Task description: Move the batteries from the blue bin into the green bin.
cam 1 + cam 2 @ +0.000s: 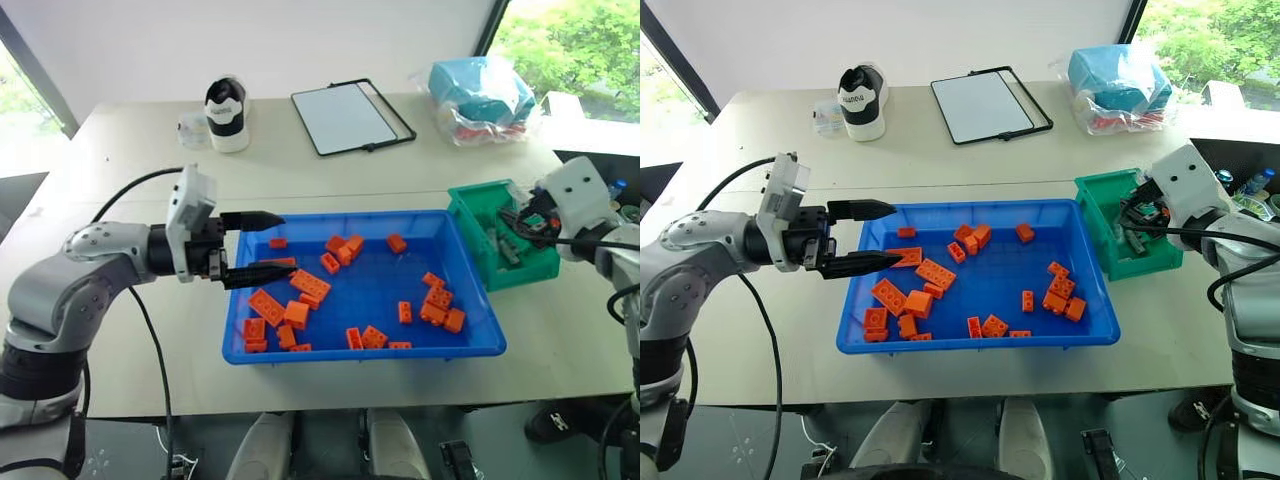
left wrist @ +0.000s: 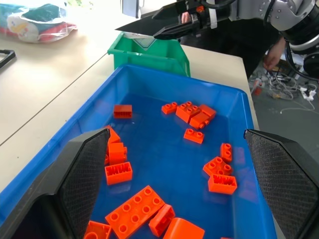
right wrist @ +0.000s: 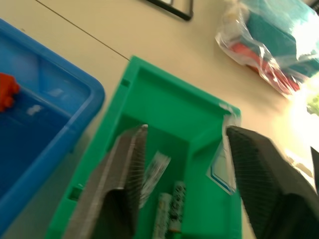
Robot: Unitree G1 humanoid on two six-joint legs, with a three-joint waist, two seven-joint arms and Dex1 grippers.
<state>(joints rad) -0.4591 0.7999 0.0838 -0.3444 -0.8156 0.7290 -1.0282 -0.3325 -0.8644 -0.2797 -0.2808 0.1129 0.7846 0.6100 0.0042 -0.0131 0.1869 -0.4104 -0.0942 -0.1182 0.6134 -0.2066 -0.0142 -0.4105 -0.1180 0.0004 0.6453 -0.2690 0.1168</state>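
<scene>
The left end effector (image 1: pixel 252 245) hangs over the 9 o'clock rim of the blue bin (image 1: pixel 300 352), pointing across it toward 3 o'clock, its two black fingers (image 1: pixel 255 218) apart with nothing between them. The blue bin sits in the middle of the pale surface (image 1: pixel 130 170) and holds scattered orange bricks (image 1: pixel 310 285), most of them toward its 9 o'clock half, with a cluster near its 3 o'clock wall.

At 12 o'clock from the bin, farther back on the surface, stand a black-and-white cap (image 1: pixel 226 112) and a dark-framed white board (image 1: pixel 350 116). A bag in clear plastic (image 1: pixel 482 98) lies at about 1 o'clock.

The green bin (image 1: pixel 470 205) stands just beside the blue bin's far 3 o'clock corner. The batteries (image 3: pixel 171 209) lie in the green bin's bottom, side by side, next to a slip of paper (image 3: pixel 153 172). The right end effector (image 3: pixel 182 149) hovers above the green bin, its fingers partly open and empty.
</scene>
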